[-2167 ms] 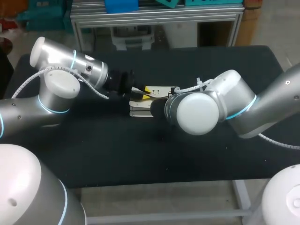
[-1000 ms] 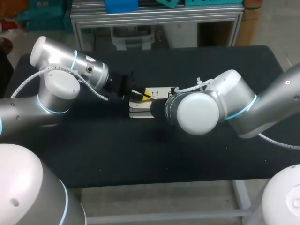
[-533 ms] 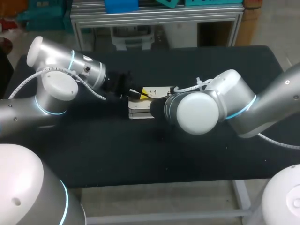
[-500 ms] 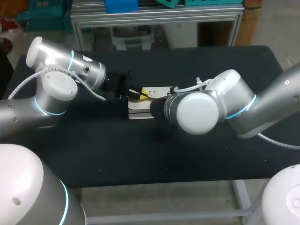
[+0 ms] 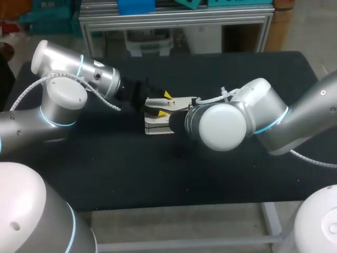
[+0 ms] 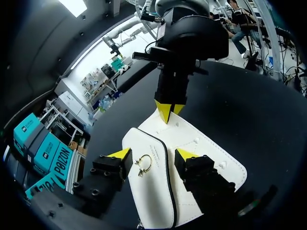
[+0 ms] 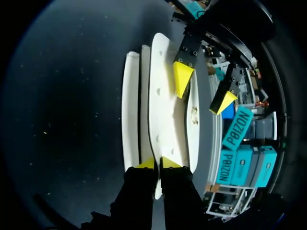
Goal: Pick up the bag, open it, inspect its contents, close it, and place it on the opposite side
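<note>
The white bag (image 5: 158, 124) is lying on the desk (image 5: 158, 174), probably light and bendy. The right end effector (image 7: 158, 164) is pinching its flap edge, a good spot. The left end effector (image 6: 152, 155) is gaping, holding nothing.

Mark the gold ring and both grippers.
gold ring (image 6: 143, 164), left wrist view, on the ring's loop.
left gripper (image 6: 152, 154), left wrist view, midway between its open fingertips.
right gripper (image 7: 158, 164), right wrist view, between tips clamping the bag (image 7: 160, 96).

No text, label, number or sign can be read on the bag (image 6: 201, 146) or on the table (image 5: 158, 174); nothing legible is shown there.
</note>
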{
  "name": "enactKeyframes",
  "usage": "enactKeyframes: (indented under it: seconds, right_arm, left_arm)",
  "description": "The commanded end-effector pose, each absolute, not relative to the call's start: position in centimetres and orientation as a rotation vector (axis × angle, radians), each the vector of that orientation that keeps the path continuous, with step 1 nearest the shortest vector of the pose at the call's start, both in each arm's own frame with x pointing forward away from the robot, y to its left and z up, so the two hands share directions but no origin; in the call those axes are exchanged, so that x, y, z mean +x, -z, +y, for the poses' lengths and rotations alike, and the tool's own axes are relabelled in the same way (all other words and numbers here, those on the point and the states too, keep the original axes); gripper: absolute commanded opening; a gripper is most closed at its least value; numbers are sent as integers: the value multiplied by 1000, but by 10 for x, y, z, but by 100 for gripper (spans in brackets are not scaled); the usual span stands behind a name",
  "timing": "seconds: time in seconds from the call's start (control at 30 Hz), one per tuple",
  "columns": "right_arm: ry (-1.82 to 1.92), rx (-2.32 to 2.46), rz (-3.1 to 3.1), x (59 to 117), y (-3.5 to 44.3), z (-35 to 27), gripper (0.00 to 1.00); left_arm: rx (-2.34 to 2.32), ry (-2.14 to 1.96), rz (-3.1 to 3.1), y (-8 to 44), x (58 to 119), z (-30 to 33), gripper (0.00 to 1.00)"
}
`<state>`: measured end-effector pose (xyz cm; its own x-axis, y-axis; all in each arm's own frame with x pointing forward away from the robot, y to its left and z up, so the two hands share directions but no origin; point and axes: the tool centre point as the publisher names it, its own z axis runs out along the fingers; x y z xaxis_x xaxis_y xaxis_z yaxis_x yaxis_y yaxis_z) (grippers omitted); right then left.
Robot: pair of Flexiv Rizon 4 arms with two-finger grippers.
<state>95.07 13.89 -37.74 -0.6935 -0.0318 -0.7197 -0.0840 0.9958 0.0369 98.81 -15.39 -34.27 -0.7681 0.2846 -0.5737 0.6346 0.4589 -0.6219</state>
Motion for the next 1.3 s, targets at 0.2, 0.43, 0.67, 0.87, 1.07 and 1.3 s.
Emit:
enactKeyframes:
  seconds: [0.2,0.43,0.67,0.87,1.07,1.3]
  right_arm:
    - [-240,-119,1829,947,380,134,0]
    - [-236,-122,1815,937,366,135,100]
    - [-227,-127,1817,926,342,136,100]
    - [-224,-77,1933,926,320,131,100]
    - [-218,-104,2056,935,305,131,100]
    - [-255,-163,2131,945,295,132,100]
  left_arm:
    - [720,1341,2305,317,984,-139,100]
    - [637,1369,2350,304,984,-133,100]
    - [477,1385,2453,294,989,-128,100]
    - [275,1364,2579,286,990,-119,100]
    - [181,1235,2711,285,983,-114,100]
    - [194,1130,2730,286,975,-104,100]
